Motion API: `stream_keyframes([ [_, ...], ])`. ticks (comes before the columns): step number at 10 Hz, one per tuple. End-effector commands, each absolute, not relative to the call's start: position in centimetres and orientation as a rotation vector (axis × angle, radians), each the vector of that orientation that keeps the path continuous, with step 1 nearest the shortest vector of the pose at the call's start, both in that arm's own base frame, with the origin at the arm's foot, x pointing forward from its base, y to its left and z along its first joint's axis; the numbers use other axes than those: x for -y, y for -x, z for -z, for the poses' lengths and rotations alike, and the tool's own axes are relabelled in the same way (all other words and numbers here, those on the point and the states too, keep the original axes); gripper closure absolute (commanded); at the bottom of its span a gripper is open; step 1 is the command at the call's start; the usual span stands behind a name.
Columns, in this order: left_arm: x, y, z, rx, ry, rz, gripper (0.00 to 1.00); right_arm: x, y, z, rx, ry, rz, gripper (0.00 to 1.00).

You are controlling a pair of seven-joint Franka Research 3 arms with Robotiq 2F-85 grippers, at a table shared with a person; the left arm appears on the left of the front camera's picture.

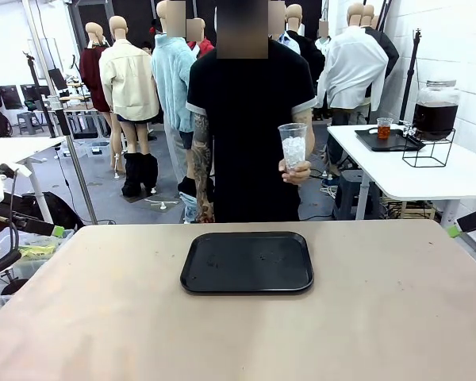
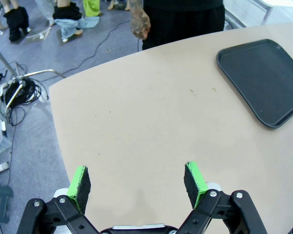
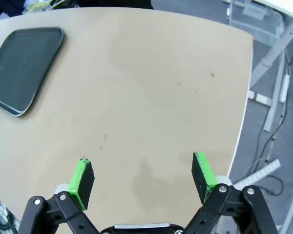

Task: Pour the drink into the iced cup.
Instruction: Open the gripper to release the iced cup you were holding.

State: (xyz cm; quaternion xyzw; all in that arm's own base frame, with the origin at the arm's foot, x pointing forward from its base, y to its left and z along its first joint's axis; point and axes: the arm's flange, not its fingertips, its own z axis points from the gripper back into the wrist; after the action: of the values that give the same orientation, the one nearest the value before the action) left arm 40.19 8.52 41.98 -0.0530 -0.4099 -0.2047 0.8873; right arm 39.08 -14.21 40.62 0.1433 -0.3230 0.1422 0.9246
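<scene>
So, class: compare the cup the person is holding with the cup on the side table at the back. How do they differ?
The held cup contains white ice; the far cup contains orange-red liquid. The held cup is gripped in the person's hand, off any surface; the far cup stands on a black tray beside a dark dispenser. The held cup looks larger, being nearer the camera. Both are clear and upright.

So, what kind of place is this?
Probably a robot lab or workshop: a tan table with a black tray, a person holding an iced cup, a drink dispenser behind.
</scene>
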Motion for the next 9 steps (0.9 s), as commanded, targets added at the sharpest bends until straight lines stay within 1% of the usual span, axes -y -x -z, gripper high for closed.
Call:
stream_keyframes([
  [1,-8.52,-40.14,-41.74,0.865,0.101,0.418,0.0,13.73,-39.37,-40.47,0.664,-0.304,-0.333,0.0],
  [9,-8.52,-40.14,-41.74,0.865,0.101,0.418,0.0,13.73,-39.37,-40.47,0.664,-0.304,-0.333,0.0],
])
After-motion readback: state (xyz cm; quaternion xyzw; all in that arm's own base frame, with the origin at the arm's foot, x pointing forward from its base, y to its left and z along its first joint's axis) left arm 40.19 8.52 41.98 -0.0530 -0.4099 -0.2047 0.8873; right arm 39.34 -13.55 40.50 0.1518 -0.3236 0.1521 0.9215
